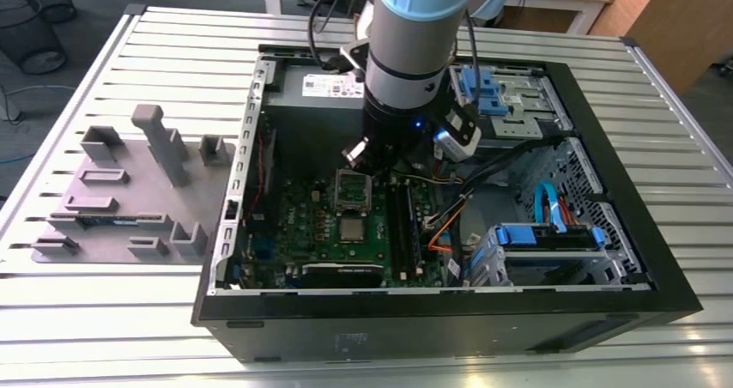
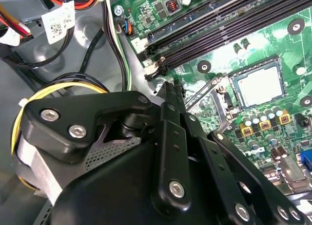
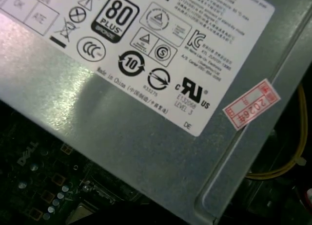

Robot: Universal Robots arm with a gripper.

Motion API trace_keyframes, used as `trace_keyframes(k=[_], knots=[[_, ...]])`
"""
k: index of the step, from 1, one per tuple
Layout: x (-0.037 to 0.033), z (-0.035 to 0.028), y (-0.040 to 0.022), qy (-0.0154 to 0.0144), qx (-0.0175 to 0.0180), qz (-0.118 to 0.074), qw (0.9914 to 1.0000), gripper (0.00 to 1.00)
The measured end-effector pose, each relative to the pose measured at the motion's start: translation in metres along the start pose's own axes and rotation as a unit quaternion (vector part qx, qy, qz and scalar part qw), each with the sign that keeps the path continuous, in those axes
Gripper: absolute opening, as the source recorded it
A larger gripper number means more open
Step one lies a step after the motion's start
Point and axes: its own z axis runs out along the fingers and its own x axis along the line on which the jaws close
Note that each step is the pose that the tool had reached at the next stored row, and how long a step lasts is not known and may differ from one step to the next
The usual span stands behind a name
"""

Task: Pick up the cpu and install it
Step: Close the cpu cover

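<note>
The cpu (image 1: 350,227), a small silvery square, lies flat in its socket on the green motherboard (image 1: 304,225) inside the open computer case (image 1: 458,336). The hinged socket frame (image 1: 350,189) stands open just behind it. My gripper (image 1: 384,158) hangs under the arm's wrist over the board, behind the socket and above it, apart from the chip. In the second wrist view the gripper's black linkage (image 2: 170,137) is in the foreground, with the cpu (image 2: 258,84) in its socket beyond and the thin metal frame lever (image 2: 207,93) raised beside it.
The grey power supply (image 3: 146,137) sits close behind the gripper. Black memory slots (image 2: 229,25) run beside the socket. Cables (image 1: 458,208) and blue drive bays (image 1: 504,96) crowd the exterior view's right. A grey fixture tray (image 1: 126,190) lies outside the case on the slatted table (image 1: 687,233).
</note>
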Motion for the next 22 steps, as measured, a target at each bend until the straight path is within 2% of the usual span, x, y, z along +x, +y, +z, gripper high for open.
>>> trace_keyframes(k=[8, 14, 18, 22], knots=[[0.001, -0.0074, -0.0007, -0.0036, -0.004, 0.0, 0.99999, 0.11], [0.0011, -0.0087, -0.0007, -0.0034, -0.0038, 0.0, 0.99999, 0.11], [0.0018, -0.0129, -0.0005, -0.0051, -0.0032, 0.0, 0.99998, 0.11], [0.0023, -0.0133, -0.0007, -0.0065, -0.0033, -0.001, 0.99997, 0.11]])
